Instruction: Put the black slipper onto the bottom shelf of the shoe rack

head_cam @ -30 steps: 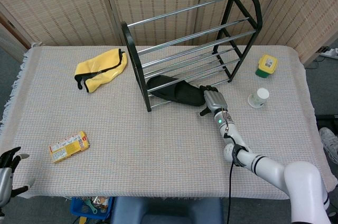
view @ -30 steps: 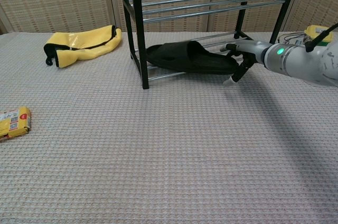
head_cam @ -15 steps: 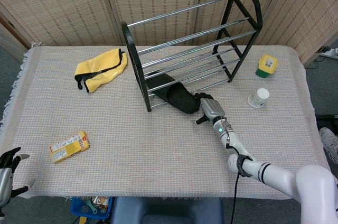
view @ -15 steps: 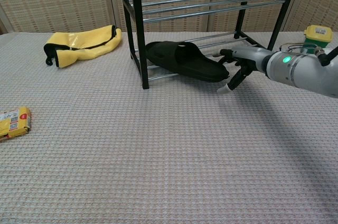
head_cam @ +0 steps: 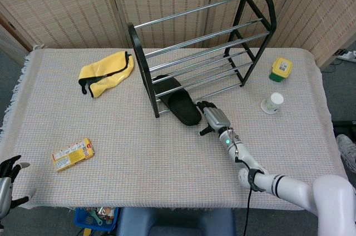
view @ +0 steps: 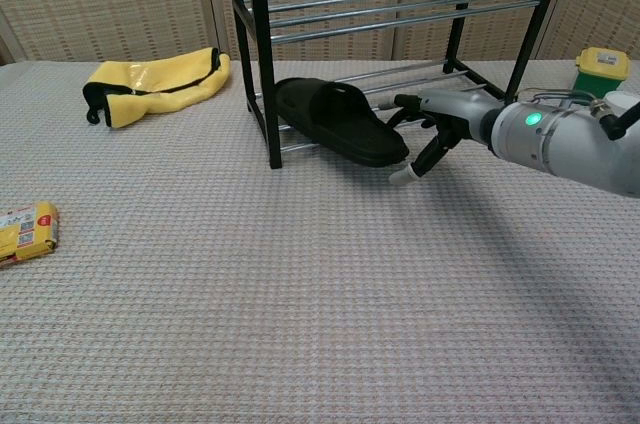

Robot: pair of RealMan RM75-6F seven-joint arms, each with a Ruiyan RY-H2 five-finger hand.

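The black slipper lies slantwise across the front rail of the bottom shelf of the black shoe rack. One end is among the shelf rails and the other sticks out onto the tablecloth. My right hand is just right of the slipper's outer end, fingers spread, holding nothing. Its fingertips are at that end and seem to touch it. My left hand shows only in the head view, at the table's near left corner, fingers apart and empty.
A yellow cloth item lies left of the rack. A small snack box is near the front left. A green-and-yellow tub and a white cup stand right of the rack.
My right hand has moved left along the front of the rack. The slipper has turned with it, its outer end swinging left and toward the near side.
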